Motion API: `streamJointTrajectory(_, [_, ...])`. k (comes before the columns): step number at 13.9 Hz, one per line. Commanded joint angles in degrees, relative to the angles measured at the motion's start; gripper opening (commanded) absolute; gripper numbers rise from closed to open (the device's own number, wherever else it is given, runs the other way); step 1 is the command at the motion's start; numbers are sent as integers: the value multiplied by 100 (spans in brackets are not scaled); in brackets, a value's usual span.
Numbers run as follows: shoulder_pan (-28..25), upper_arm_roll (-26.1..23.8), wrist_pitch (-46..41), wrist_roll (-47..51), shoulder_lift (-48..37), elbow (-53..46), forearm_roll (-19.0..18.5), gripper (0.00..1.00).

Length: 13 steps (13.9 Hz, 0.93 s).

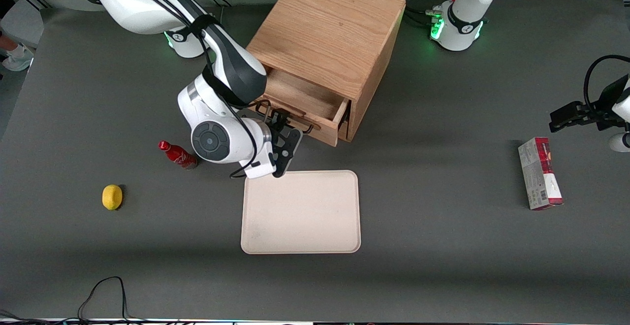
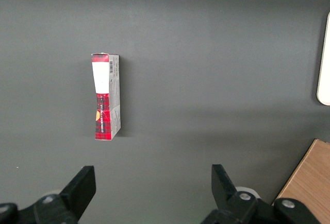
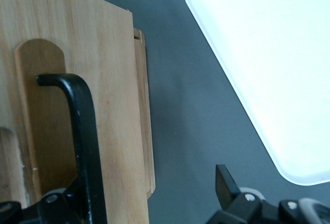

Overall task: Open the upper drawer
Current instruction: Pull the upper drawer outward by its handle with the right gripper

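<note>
The oak cabinet [image 1: 330,29] stands at the middle of the table, and its upper drawer [image 1: 307,101] is pulled partway out toward the front camera, showing its wooden inside. My right gripper [image 1: 281,120] is at the drawer's front, by the black bar handle [image 1: 300,122]. In the right wrist view the drawer's front panel [image 3: 111,95] and the handle [image 3: 82,131] fill the area next to one finger. The gripper [image 3: 149,195] is open, its fingers spread wide. The handle lies just inside one finger, and the other fingertip [image 3: 223,180] hangs over bare table.
A cream tray [image 1: 300,211] lies just nearer the front camera than the gripper, also seen as the tray [image 3: 268,64]. A red bottle [image 1: 177,154] and a lemon [image 1: 112,197] lie toward the working arm's end. A red box [image 1: 540,173] lies toward the parked arm's end.
</note>
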State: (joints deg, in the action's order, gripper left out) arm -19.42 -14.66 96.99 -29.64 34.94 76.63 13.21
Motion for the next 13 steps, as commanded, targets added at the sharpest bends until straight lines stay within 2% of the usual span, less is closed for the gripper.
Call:
streamJointTrajectory(1, [43, -19, -13, -121, 163, -288, -38, 100])
streamJointTrajectory(13, [334, -19, -74, -244, 198, -552, -117, 100])
